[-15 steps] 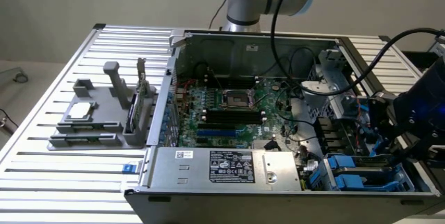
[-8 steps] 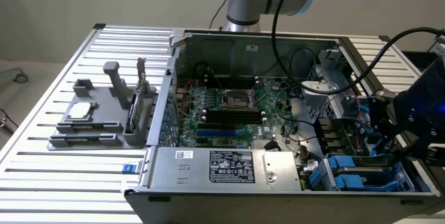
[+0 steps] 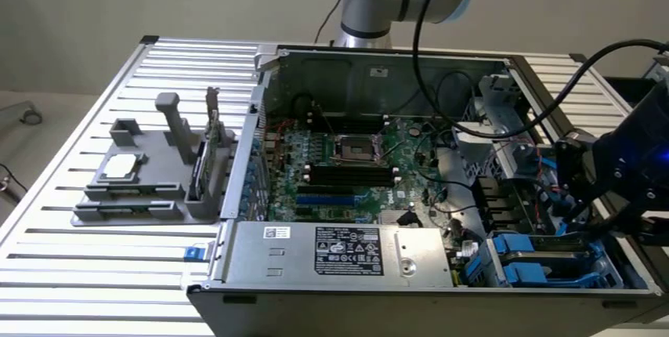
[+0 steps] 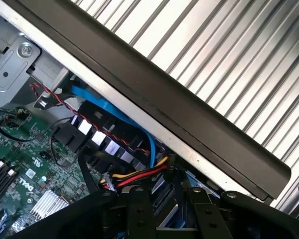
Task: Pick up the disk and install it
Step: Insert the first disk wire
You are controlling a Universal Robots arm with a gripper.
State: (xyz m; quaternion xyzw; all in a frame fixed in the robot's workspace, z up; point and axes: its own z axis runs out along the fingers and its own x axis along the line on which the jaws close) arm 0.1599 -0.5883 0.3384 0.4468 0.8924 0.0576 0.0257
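My gripper hangs over the drive bay corner of the open computer case. Its two black fingers are drawn in on a grey slab with blue edging, the disk, which shows as a narrow strip between them. In the exterior view the gripper is at the right side of the case, just above the drive bay with its blue carrier frames. The dark wrist hides most of the disk there.
Red, yellow and black power wires and a blue data cable run right by the gripper. The case's black side rim passes close by. A grey fixture with a small silver chip stands at the exterior view's left.
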